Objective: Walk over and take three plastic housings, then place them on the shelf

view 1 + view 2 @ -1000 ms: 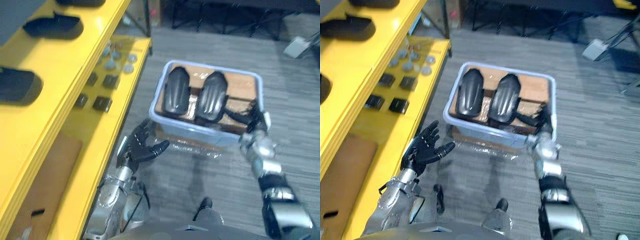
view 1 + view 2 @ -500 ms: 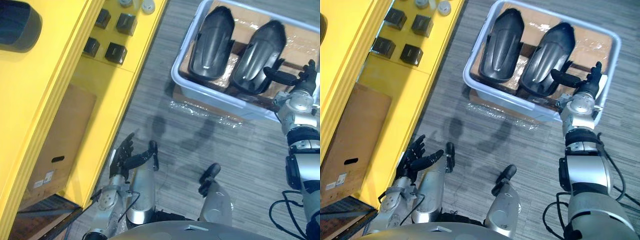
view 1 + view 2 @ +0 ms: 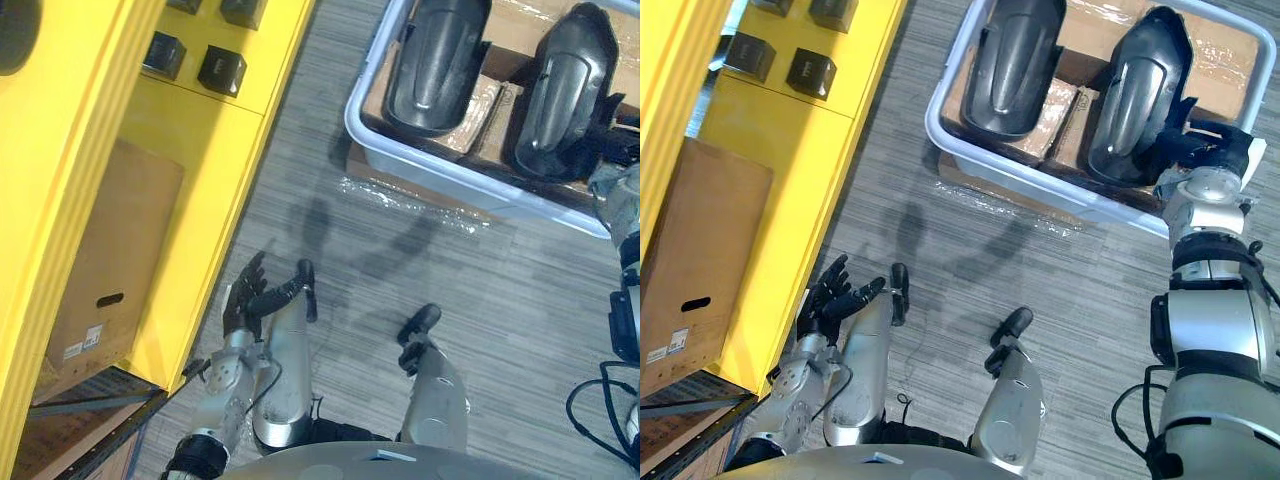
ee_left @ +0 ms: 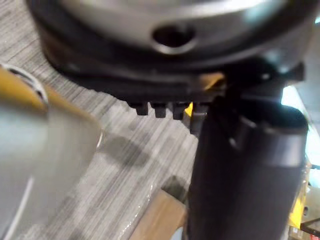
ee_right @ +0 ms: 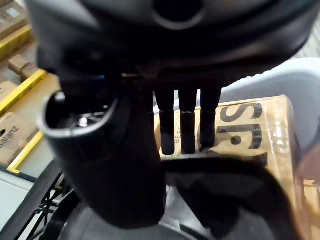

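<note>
My left hand (image 3: pixel 830 300) hangs low beside the yellow shelf (image 3: pixel 790 130), fingers spread, holding nothing. Farther out, my right hand (image 3: pixel 1210 145) reaches over the bin (image 3: pixel 931 112) rim. Its fingers are closing on the right of two plastic housings (image 3: pixel 1137 95). The cardboard (image 5: pixel 270 150) beneath carries partly hidden lettering.

You have grey carpeted floor (image 3: pixel 480 330) ahead. A pale plastic tub (image 3: pixel 1040 175) sits on it over a crinkled sheet of clear wrap (image 3: pixel 400 197). On your left runs the yellow shelf (image 3: pixel 200 130). Four small black blocks (image 3: pixel 222 68) lie on its lower board, and a cardboard box (image 3: pixel 110 270) sits beneath.
</note>
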You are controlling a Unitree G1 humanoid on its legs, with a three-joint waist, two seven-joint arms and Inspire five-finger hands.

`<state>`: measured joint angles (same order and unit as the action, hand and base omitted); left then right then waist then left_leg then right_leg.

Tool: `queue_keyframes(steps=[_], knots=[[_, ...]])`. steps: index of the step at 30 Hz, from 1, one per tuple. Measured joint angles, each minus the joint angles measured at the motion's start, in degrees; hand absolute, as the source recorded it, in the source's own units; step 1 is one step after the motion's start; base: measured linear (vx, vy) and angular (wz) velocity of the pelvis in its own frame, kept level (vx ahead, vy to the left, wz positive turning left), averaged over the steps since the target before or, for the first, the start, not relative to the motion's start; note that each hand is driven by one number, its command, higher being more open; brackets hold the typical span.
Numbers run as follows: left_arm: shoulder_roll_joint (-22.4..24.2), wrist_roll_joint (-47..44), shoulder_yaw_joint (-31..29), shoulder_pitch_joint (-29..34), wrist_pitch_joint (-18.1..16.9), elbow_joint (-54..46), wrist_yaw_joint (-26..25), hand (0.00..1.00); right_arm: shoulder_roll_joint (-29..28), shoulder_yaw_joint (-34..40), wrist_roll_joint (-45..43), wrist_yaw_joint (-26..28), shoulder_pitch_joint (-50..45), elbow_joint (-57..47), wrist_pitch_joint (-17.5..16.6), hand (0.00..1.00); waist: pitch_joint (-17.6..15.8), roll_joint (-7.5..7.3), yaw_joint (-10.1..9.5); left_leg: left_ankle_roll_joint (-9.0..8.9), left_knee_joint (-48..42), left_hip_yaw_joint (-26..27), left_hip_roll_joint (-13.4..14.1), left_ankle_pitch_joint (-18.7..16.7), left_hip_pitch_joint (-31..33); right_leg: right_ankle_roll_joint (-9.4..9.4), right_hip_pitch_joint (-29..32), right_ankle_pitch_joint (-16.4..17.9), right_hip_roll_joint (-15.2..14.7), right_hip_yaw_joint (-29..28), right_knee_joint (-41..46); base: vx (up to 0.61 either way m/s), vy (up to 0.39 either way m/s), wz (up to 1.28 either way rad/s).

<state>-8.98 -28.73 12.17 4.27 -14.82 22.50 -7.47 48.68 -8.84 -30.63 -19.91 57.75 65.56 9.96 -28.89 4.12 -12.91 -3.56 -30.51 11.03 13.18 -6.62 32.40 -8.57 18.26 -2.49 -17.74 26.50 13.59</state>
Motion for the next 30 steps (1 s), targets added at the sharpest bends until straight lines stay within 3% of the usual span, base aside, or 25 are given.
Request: queue_keyframes(steps=[6, 9, 12, 18, 22, 30], knots=[[1.0, 0.0, 1.3, -0.3, 1.3, -0.8, -1.0, 1.0, -2.7, 0.0, 1.4, 2.9, 0.6, 0.0, 1.9, 0.0, 0.0, -0.31, 0.45, -0.2, 3.1, 0.1, 0.2, 1.9, -3.3, 0.9, -0.4, 0.3, 0.1, 0.3, 1.3, 0.03, -0.066, -0.1], [0.4, 0.1, 1.3, -0.2, 1.1, -3.0, -0.6, 1.0, -4.7, 2.7, 7.4, 2.0, 0.6, 1.3, 2.0, 0.0, 0.0, -0.27, 0.44, -0.96, 7.0, 0.0, -0.3, 4.2, -6.4, 2.33, -1.6, 1.6, -0.3, 1.5, 2.3, -0.06, -0.085, 0.09], [-0.6, 0.0, 1.3, 0.9, 1.1, -4.7, 0.2, 1.0, -4.9, 2.7, 12.9, 0.6, 0.3, 1.8, 2.1, 0.0, 0.0, -0.27, 0.53, -1.17, 10.0, -0.2, -0.9, 6.1, -9.0, 2.62, -2.6, 2.6, -0.9, 2.0, 3.8, -0.07, -0.058, 0.11], [-1.2, -0.5, -0.3, 7.1, 0.9, -12.8, 3.8, 1.0, -4.8, 2.7, 22.9, -2.4, -1.6, 1.6, 2.2, 0.0, 0.0, -0.28, 1.64, -1.09, 17.3, -0.7, -3.0, 9.4, -16.5, 2.39, -7.5, 4.1, -2.3, 3.3, 5.0, -0.06, -0.038, 0.17], [-1.2, -2.4, -2.6, 10.3, 0.7, -18.6, 7.2, 1.0, -4.4, 5.0, 27.2, -3.8, -7.4, -5.0, 2.7, 0.0, 0.3, -0.38, 2.09, -1.37, 22.8, -0.8, -3.7, 11.6, -21.8, 1.95, -11.6, 3.9, -2.0, 4.4, 3.0, 0.0, -0.025, 0.08], [-0.9, -2.4, -4.3, 11.8, 0.8, -22.4, 12.8, 1.0, -4.6, 8.5, 30.5, -5.5, -16.1, -16.7, 4.6, 0.0, 8.1, -1.48, 2.51, -2.07, 28.4, 0.2, -3.9, 13.1, -26.0, 0.48, -15.8, 2.1, 0.2, 5.0, -3.9, 0.09, -0.02, -0.02]])
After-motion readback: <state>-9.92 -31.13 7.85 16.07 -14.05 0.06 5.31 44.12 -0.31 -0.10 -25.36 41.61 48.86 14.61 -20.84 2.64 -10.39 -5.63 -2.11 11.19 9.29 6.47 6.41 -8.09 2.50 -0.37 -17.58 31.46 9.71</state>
